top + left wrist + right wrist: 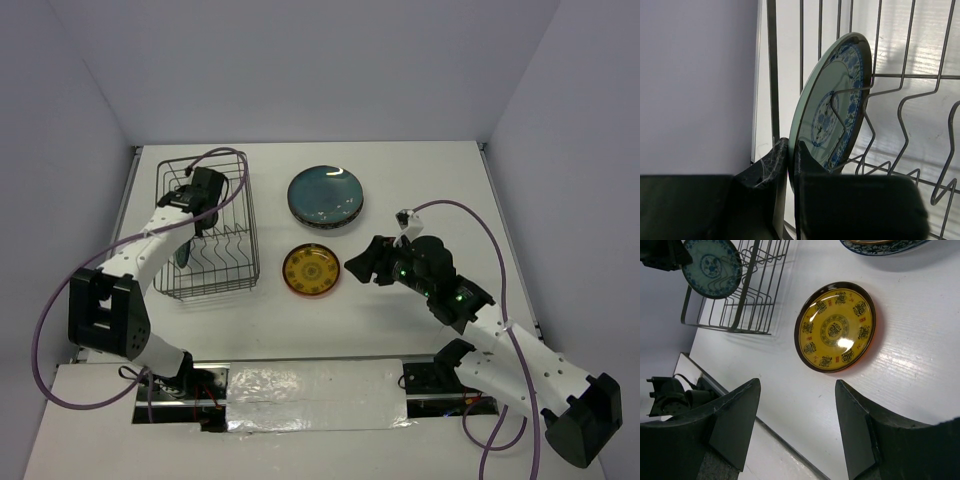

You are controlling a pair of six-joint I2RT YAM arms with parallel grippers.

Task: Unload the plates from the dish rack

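Left gripper [791, 150] clamped its jaws on the rim of the small blue-patterned ceramic plate [832, 110], ready to lift it from the silver wire dish rack [246, 200]; right gripper [796, 390] hung idle, jaws wide apart.

This is a robotics lab cell, not a home. A left arm [140, 262] and a right arm [520, 350] are bolted to a bare white counter [300, 325] boxed in by blank grey walls [300, 60]. Loose purple cables [490, 233] and a strip of silver tape [315, 395] lie at its near edge.

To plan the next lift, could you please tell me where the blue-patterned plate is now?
The blue-patterned plate stands on edge in the dish rack at the table's left, rim clamped in the left gripper.
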